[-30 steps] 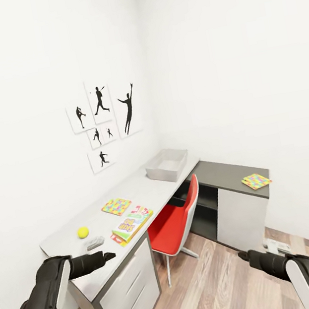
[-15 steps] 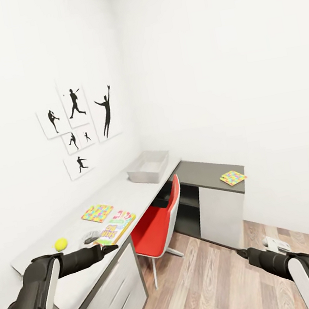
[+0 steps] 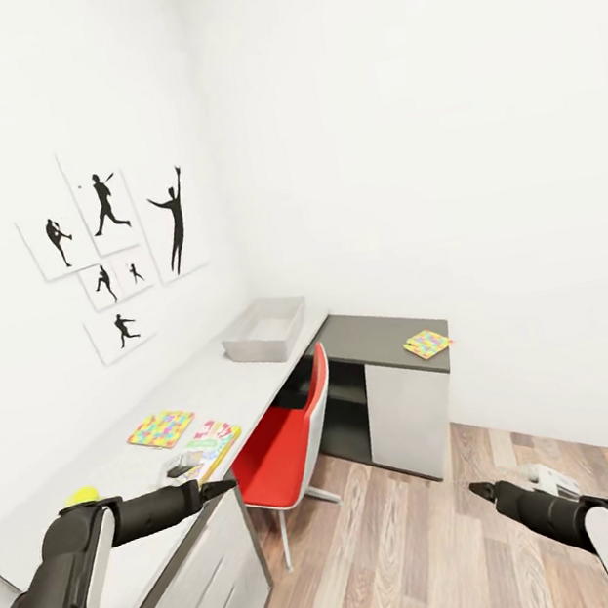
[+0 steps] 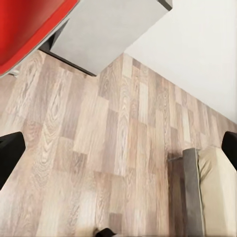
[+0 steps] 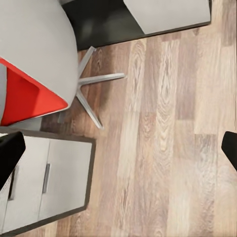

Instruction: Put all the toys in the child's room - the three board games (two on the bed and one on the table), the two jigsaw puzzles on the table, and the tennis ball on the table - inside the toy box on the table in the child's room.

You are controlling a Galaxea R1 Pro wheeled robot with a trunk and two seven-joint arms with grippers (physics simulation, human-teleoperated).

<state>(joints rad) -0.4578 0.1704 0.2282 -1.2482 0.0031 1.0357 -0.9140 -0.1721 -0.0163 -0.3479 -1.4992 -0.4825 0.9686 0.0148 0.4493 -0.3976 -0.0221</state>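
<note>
Left gripper [image 3: 216, 489]: I see fingers spread, nothing held, over the desk's near front edge.
Right gripper [image 3: 484, 491]: empty; spread, I judge from its wrist view.
Tennis ball [image 3: 83, 496]: near end of the table [image 3: 257, 376].
Board game [image 3: 207, 444]: front edge.
Jigsaw puzzles: one [image 3: 161, 429] mid-desk, one [image 3: 427, 344] on the far wing.
Toy box [image 3: 265, 329]: inner corner.
Next: I keep turning right, away from the ball.

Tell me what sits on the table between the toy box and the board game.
Head view: one jigsaw puzzle lies on the table between the toy box and the board game.

Tennis ball [image 3: 82, 496] at 8 o'clock half hidden behind left arm [image 3: 67, 571]. Board game [image 3: 207, 448] lettering too small to read. Bed [image 4: 217, 192] cut off at 4 o'clock edge in left wrist view.
</note>
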